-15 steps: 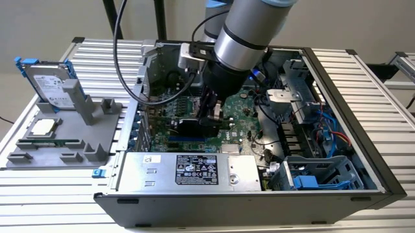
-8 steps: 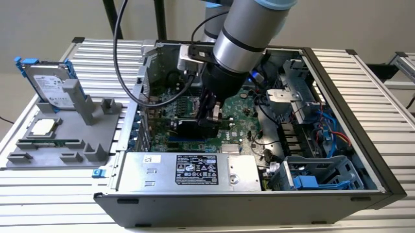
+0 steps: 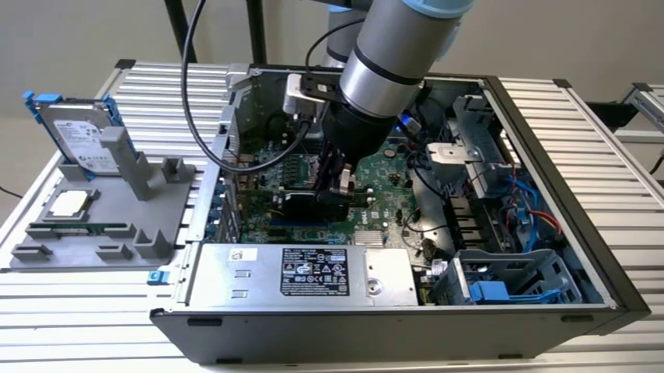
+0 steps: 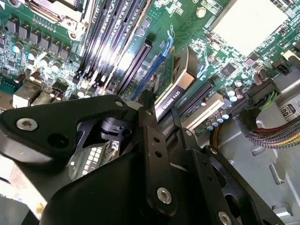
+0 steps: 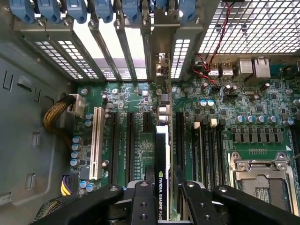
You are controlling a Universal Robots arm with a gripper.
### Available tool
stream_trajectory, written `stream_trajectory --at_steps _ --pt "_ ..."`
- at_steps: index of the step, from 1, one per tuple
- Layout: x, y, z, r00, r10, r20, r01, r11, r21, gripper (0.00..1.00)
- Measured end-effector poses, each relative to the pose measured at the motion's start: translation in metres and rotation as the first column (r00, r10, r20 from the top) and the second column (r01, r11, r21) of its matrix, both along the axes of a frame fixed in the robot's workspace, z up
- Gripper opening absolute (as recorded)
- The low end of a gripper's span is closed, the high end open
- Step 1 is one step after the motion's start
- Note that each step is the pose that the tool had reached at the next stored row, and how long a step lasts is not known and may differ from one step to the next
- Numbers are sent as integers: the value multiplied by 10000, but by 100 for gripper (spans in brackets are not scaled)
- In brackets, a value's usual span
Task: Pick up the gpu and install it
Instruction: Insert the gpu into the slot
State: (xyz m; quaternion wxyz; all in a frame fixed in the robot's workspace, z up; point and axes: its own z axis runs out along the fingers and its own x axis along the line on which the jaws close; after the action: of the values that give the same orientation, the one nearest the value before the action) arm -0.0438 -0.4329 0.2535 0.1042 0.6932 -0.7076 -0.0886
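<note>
Inside an open desktop computer case (image 3: 581, 233) lying on its side, a robot arm reaches down over the green motherboard (image 3: 384, 198). Its gripper (image 5: 161, 197) is clenched on the gpu (image 5: 161, 173), a thin card held on edge between the two black fingers (image 5: 140, 201); in the first wrist view only the card's black top edge shows. The card sits directly below the gripper, just above the board, among the row of black expansion slots (image 5: 130, 140). Its long axis runs from 6 o'clock to 12 o'clock in the first wrist view, parallel to those slots, pointing toward the slotted metal rear covers (image 5: 117, 42) at 12 o'clock. Whether its lower edge already touches a slot cannot be told. Outside the case, at 9 o'clock in the exterior view, a grey parts holder (image 3: 62, 252) carries a hard drive (image 3: 78, 136).
</note>
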Motion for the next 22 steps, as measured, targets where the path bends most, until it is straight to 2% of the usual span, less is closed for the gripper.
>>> stream_trajectory --at_steps 11,22 --pt "-2 13 1 10000 0 0 0 10000 -1 0" --pt "-6 14 -29 10000 -1 -1 1 10000 -6 0"
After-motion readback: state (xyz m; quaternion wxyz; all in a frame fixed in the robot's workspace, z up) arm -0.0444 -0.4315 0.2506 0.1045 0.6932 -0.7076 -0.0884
